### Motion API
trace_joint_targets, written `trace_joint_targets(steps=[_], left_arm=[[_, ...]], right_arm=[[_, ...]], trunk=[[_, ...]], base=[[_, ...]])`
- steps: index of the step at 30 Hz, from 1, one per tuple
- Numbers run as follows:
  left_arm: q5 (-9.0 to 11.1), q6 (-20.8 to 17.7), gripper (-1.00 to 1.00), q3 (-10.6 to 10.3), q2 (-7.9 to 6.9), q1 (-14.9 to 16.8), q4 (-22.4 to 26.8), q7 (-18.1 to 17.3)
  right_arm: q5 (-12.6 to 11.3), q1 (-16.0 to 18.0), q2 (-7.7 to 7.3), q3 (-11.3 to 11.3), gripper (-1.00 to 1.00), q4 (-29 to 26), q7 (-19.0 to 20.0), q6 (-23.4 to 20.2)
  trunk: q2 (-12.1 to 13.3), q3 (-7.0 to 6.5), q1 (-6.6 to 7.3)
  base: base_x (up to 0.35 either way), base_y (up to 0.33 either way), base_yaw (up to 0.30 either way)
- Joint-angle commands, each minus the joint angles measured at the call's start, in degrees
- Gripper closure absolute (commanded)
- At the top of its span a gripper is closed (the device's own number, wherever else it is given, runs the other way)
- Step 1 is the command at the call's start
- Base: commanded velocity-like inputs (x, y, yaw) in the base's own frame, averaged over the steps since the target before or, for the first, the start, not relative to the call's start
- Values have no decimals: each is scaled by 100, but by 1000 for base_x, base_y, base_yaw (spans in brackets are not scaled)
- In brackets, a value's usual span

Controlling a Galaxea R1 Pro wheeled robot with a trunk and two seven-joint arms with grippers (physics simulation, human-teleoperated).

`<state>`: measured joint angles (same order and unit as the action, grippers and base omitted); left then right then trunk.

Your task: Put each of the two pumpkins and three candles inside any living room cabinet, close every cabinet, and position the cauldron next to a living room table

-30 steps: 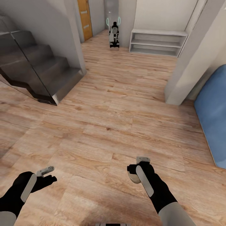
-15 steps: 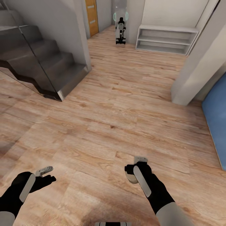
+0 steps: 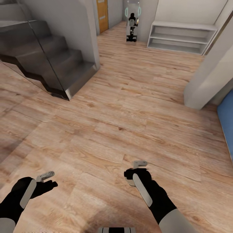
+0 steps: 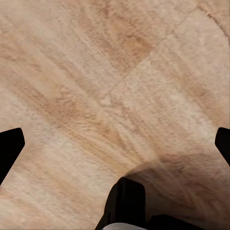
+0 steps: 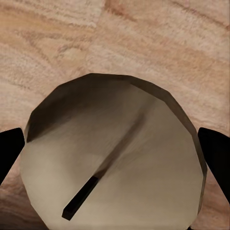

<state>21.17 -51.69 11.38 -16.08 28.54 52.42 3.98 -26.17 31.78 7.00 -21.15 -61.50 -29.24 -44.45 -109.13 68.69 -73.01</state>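
Light wood plank floor (image 3: 106, 106) of a hallway in the head view; dark grey staircase (image 3: 48, 64) on the left, white open shelf unit (image 3: 181, 37) at the back, blue furniture edge (image 3: 227, 123) right. Black left gripper (image 3: 48, 181) low over the floor, fingers apart, nothing between them. Black right gripper (image 3: 134, 174) closed around a stubby grey-beige candle (image 3: 130, 181), probably mid-body. Left wrist view: fingertips (image 4: 9, 148) spread wide over bare planks. Right wrist view: candle top with dark wick (image 5: 115, 158) sits between both fingers.
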Motion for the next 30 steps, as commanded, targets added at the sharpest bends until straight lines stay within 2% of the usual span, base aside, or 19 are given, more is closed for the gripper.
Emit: trace_joint_targets(steps=[1,5,15,17,23,30], left_arm=[[60,-25,-100,3,0,2,5,42],[64,-25,-100,4,4,2,5,34],[63,-21,-100,-6,15,2,14,24],[62,-18,-100,-7,15,2,13,19],[63,-16,-100,4,3,2,14,15],[63,-16,-100,-2,8,2,14,15]], right_arm=[[-47,4,-4,-93,100,-4,-62,6],[-46,4,-4,-170,100,-6,-64,21],[-46,4,5,-188,100,-6,-64,32],[-45,4,50,-192,100,-9,-66,32],[-38,4,123,-363,100,-3,-73,41],[-38,4,132,-381,100,-3,-73,41]], trunk=[[-2,13,1],[-2,50,1],[-2,142,1],[-2,160,1],[-2,215,1],[-2,279,1]], base=[[0,9,121],[0,3,121],[0,0,121],[-9,0,121],[-214,0,121],[-64,0,121]])
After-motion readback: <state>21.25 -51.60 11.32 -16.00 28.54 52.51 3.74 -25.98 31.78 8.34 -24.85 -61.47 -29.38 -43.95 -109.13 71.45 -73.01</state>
